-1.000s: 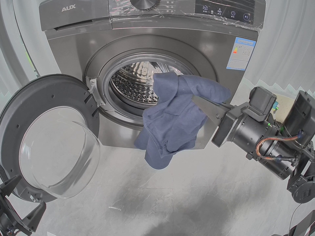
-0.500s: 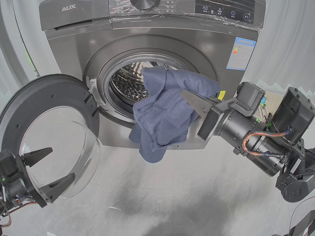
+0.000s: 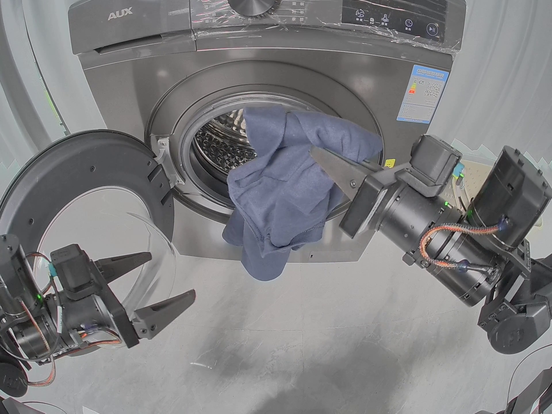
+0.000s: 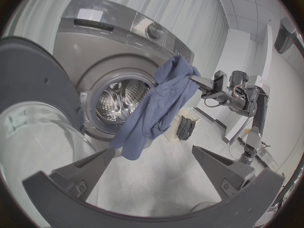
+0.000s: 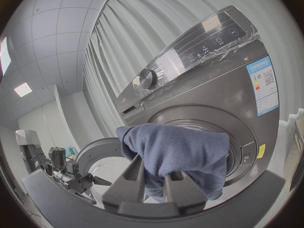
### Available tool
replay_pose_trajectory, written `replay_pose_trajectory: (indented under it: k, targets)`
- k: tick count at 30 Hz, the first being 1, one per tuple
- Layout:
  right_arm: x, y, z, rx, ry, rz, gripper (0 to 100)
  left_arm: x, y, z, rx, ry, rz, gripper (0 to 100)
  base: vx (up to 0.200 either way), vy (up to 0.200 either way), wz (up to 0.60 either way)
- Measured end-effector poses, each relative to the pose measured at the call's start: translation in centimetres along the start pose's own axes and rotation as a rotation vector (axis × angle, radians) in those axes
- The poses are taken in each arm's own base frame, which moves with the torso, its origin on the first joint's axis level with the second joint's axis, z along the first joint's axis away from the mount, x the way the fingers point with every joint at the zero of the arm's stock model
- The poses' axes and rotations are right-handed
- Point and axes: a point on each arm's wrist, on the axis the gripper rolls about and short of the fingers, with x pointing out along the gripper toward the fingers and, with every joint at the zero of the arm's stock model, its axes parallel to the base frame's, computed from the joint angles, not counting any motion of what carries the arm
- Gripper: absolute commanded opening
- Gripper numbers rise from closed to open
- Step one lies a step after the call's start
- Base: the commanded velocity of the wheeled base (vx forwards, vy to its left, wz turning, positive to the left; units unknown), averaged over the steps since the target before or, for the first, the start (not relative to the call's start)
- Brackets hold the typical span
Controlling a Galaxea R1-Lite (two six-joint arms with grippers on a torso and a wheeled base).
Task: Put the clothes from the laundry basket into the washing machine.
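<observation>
Both arms are matt black, with thick round wrists and a boxy camera block on top of each. The right arm (image 3: 437, 225) has a braided orange-brown cable (image 3: 448, 229) looped along its wrist, a small teal plug (image 3: 458, 171) and a green light (image 3: 446, 204); the left arm (image 3: 23, 329) has thin red wires (image 3: 34, 258). The left gripper (image 3: 172, 275) and the right gripper (image 3: 322, 157) have dark grey wedge fingers (image 4: 221, 168) which narrow to a point, each with a screw (image 4: 81, 186) near the base.
</observation>
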Motion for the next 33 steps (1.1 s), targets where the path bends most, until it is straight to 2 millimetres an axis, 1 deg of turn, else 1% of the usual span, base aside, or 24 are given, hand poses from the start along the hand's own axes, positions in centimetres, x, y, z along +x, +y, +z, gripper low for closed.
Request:
replay_pose_trajectory:
  k: [8, 14, 18, 22, 33]
  targets:
    - [0.1, 0.3, -0.2, 0.003, -0.004, 0.009, 0, 3.4, 0.1, -0.9, -0.024, 0.061, -0.041, 100, 0.0, 0.0, 0.0]
    - [0.1, 0.3, -0.4, 0.003, -0.004, 0.01, 0, 5.9, 0.4, -0.9, -0.063, 0.039, -0.057, 100, 0.0, 0.0, 0.0]
    - [0.1, 0.4, -0.5, 0.003, -0.002, 0.01, 0, 7.2, 0.2, -1.1, -0.112, 0.045, -0.077, 100, 0.0, 0.0, 0.0]
    - [0.1, 0.4, -0.5, 0.003, -0.001, 0.011, 0, 8.3, 0.1, -1.5, -0.125, 0.065, -0.087, 100, 0.0, 0.0, 0.0]
    - [0.1, 0.6, -0.5, 0.004, -0.001, 0.015, 0, 11.6, 0.7, -2.5, -0.17, 0.026, -0.076, 100, 0.0, 0.0, 0.0]
